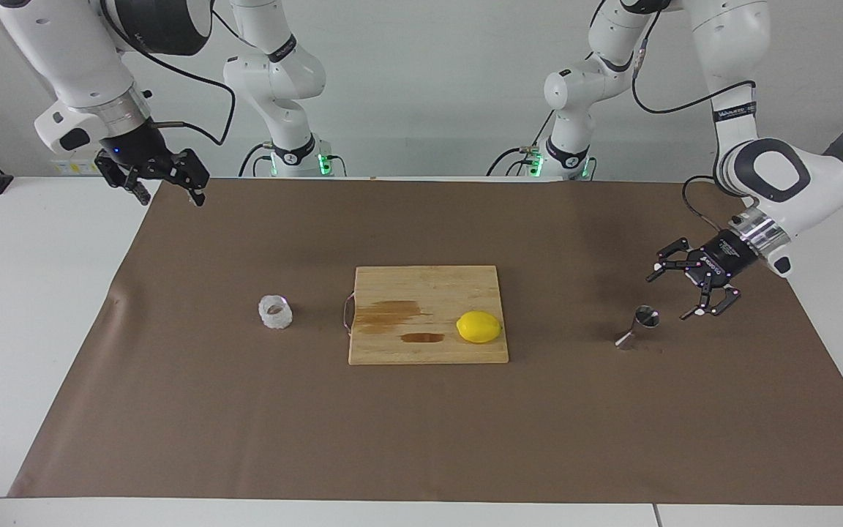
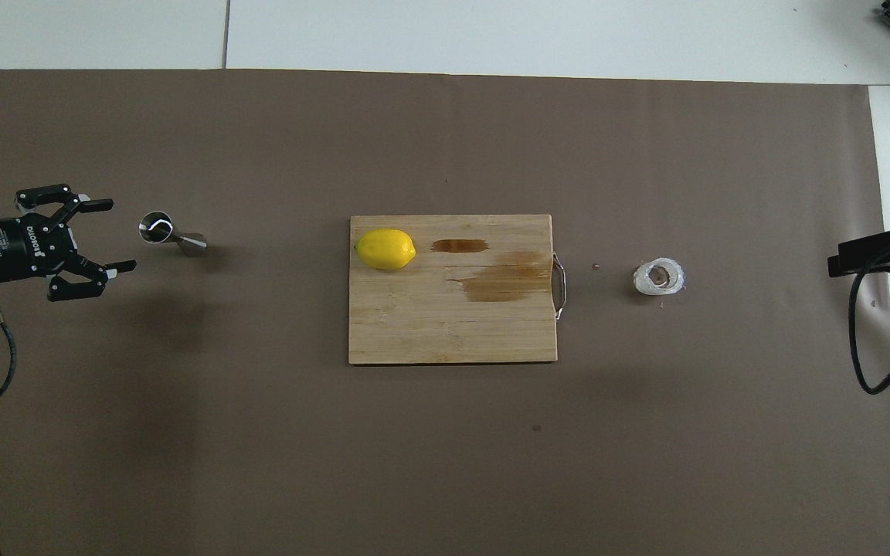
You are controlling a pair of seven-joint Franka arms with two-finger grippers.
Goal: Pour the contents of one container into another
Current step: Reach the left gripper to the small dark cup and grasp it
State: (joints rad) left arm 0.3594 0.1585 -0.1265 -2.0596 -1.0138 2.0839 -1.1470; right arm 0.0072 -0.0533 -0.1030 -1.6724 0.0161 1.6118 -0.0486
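Observation:
The clear bumpy glass cup [image 1: 275, 312] [image 2: 659, 278] stands on the brown mat beside the cutting board, toward the right arm's end. The steel jigger [image 1: 637, 326] [image 2: 171, 235] stands on the mat toward the left arm's end. My left gripper [image 1: 669, 296] [image 2: 120, 235] hangs low just beside the jigger, open, its fingers pointing at it with a small gap between; nothing is held. My right gripper [image 1: 173, 196] [image 2: 847, 262] waits open and empty, raised over the mat's edge at the right arm's end.
A wooden cutting board [image 1: 421, 282] [image 2: 445, 332] with brown stains lies mid-mat, between cup and jigger. A yellow lemon [image 1: 478, 326] [image 2: 385, 249] rests on it at the end toward the jigger. A metal handle [image 2: 561, 287] sticks out toward the cup.

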